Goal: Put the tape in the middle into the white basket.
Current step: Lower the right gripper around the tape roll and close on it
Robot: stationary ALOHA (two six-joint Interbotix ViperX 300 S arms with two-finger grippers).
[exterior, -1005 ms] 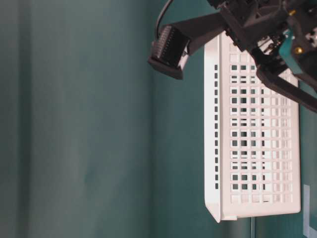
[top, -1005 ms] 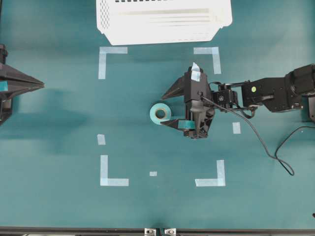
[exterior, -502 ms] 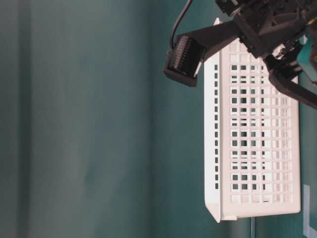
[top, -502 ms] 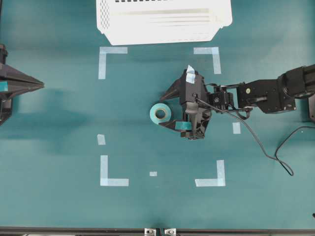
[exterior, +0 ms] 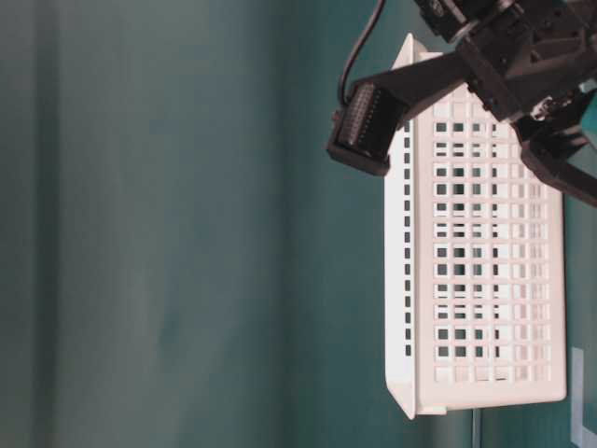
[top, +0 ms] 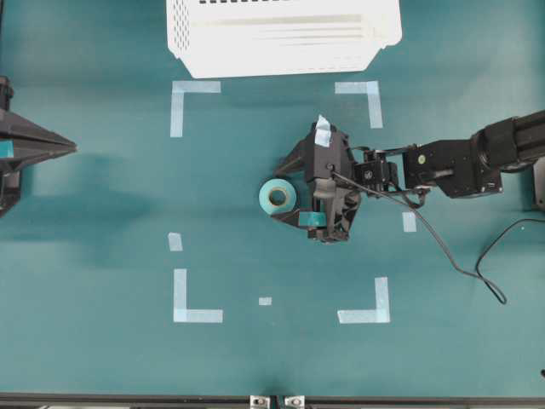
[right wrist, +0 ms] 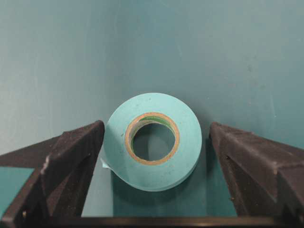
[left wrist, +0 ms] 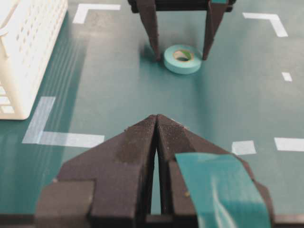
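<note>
Light teal w/ a pale cardboard core ring, the tape (right wrist: 152, 140) is one small round roll lying flat on the green tabletop (top: 102, 213), near the middle of the marked square; a short loose end sticks out at its edge in the right wrist view. It sits between the two fingers of the right tool (top: 288, 189), which is spread wide around it w/o gripping: one finger close beside the roll, the other w/ a clear gap. Nothing is held. Pale-blue tape corners (top: 194, 88) mark the square, 4 of them, plus 3 small loose strips on the tabletop. One white basket (top: 281, 34), lattice sides, stands at the far edge, well apart from the roll and beyond the top corners. The left tool (left wrist: 156, 124) is off at the left edge, fingers pressed together w/ nothing between them; it carries a teal tape patch on one side. 2 tools in all, 1 roll, 1 basket.
</note>
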